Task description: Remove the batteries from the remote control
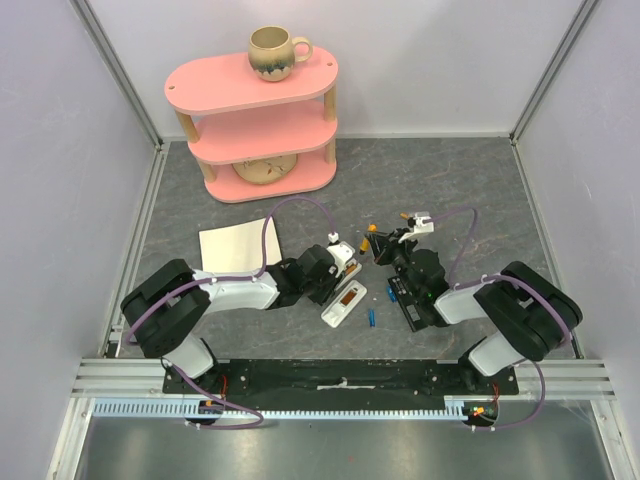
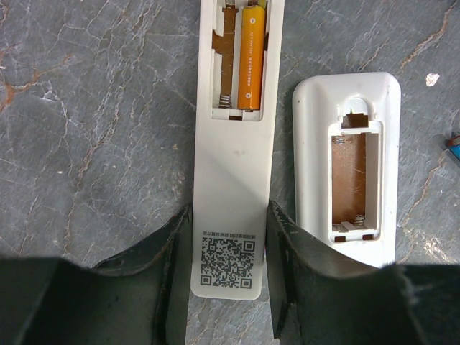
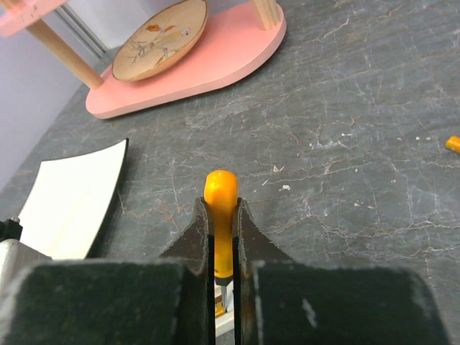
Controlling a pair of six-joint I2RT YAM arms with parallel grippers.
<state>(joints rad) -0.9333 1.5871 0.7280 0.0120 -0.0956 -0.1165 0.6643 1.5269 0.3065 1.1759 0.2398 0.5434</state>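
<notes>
My left gripper (image 2: 230,215) is shut on the near end of a slim white remote (image 2: 233,172). Its back is open: one yellow-orange cell (image 2: 251,57) lies in the right slot and the left slot is bare. A wider white remote (image 2: 350,237) lies just to the right with an empty compartment. A blue battery (image 1: 371,318) lies loose on the table and shows at the left wrist view's right edge (image 2: 453,147). My right gripper (image 3: 221,208) is shut on an orange-handled screwdriver (image 3: 221,194), tip down over a white remote edge.
A pink three-tier shelf (image 1: 255,120) stands at the back with a mug (image 1: 272,50) on top and a plate (image 3: 162,39) on its base. A white card (image 1: 238,248) lies behind the left arm. A long black strip (image 1: 408,302) lies by the right arm.
</notes>
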